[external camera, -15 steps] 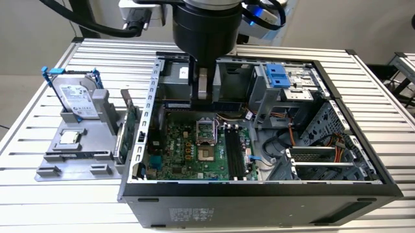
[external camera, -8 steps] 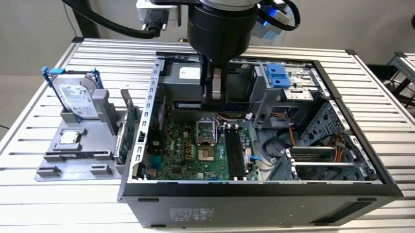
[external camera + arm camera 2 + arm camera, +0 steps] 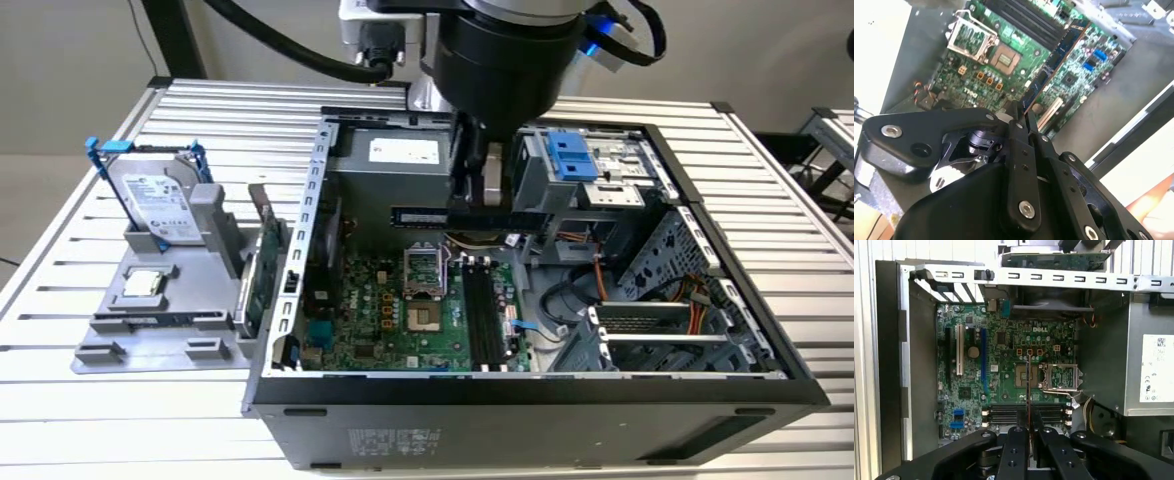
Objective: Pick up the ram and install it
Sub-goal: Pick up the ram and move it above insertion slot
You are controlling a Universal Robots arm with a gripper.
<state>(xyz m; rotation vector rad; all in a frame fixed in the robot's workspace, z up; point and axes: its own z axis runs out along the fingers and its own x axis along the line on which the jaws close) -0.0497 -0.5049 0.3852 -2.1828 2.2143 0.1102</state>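
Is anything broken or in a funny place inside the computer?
Nothing looks broken or spilled. Two things stand out. The metal lid of the processor socket is flipped open. The ram is not in the long black slots; the gripper holds it in the air above the motherboard.

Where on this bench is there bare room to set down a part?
Bare table lies in front of the grey holder at the exterior view's left, and past the computer case at that view's right. Inside the case is crowded: the hand holds the ram above the slots.
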